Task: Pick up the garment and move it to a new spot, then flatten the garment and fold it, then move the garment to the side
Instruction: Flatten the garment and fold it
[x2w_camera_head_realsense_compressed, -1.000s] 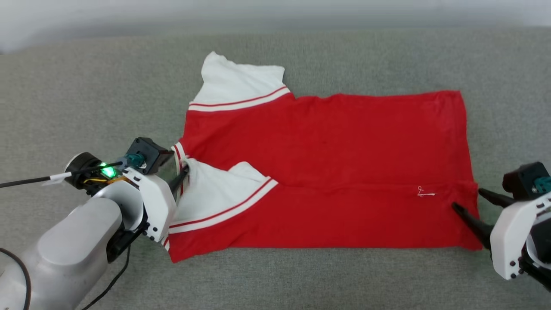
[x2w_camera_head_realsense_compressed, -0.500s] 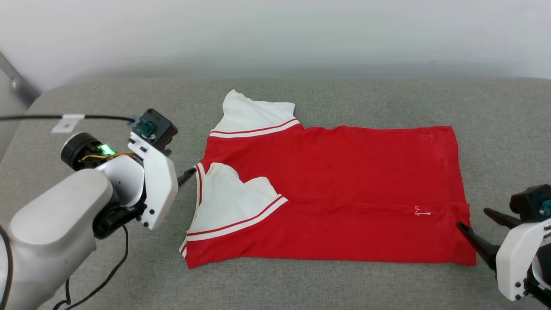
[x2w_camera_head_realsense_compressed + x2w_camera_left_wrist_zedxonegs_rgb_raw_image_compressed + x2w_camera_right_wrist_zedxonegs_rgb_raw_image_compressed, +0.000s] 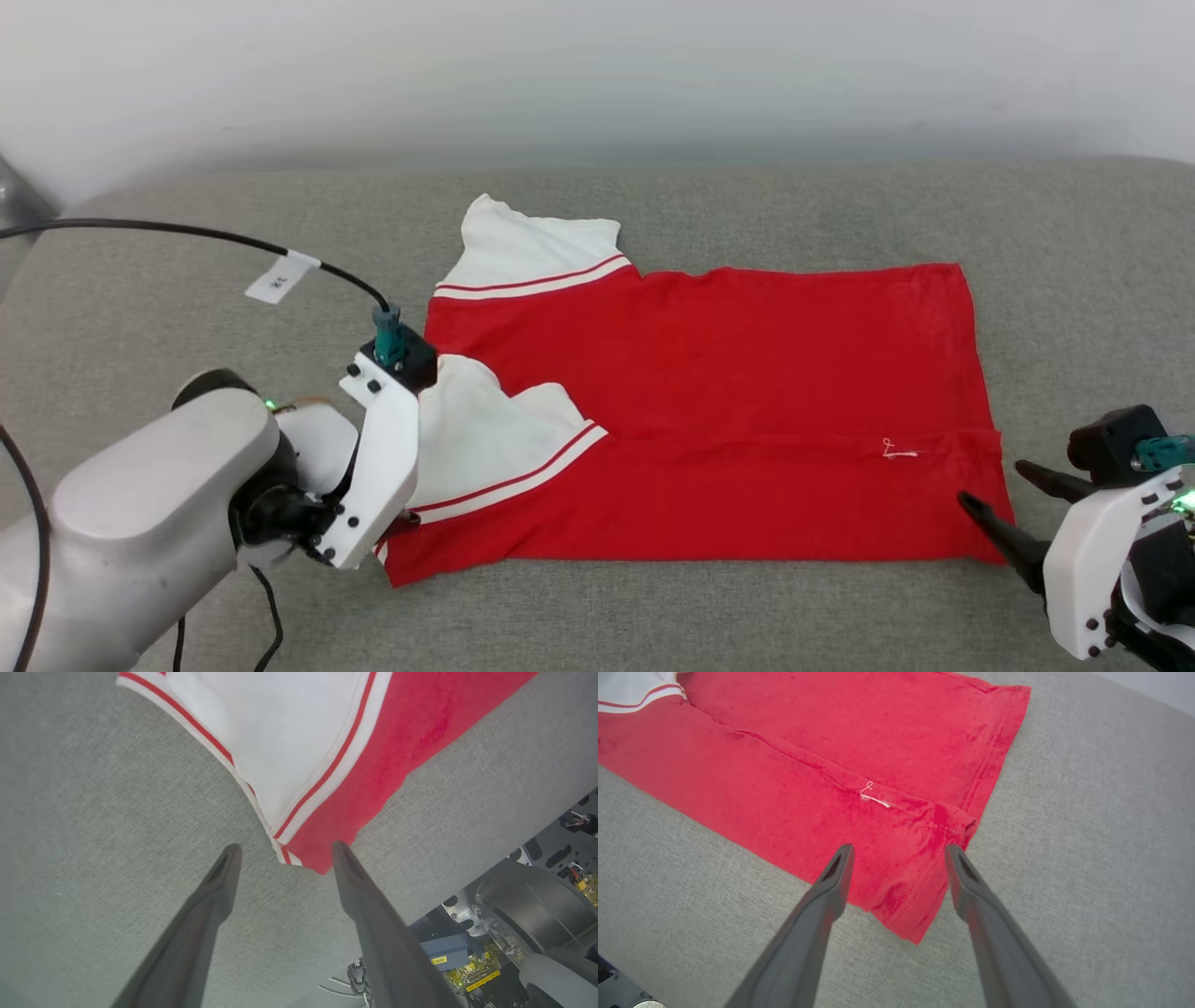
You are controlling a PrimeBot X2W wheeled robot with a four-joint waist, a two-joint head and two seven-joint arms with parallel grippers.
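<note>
The garment (image 3: 747,392) lies flat on the grey cushion, its red body folded lengthwise with a white, red-striped sleeve at the far left and another lying on top. In the left wrist view my left gripper (image 3: 286,851) stands open over the cushion, fingertips either side of the garment's (image 3: 289,728) near left corner, holding nothing. The head view hides most of those fingers behind the white wrist housing (image 3: 383,467). My right gripper (image 3: 994,485) is open at the near right hem corner. The right wrist view shows the right gripper (image 3: 899,849) just above the red cloth (image 3: 831,742), empty.
The grey cushion (image 3: 187,280) spreads wide on every side of the shirt, with a pale wall behind. A black cable (image 3: 187,233) with a white tag arcs over the left arm. The cushion's front edge and the robot's base (image 3: 514,914) show in the left wrist view.
The head camera has tilted. My left gripper has let go at the collar, opened, and come back to the near left corner. The right gripper opened slightly wider and stays at its corner.
</note>
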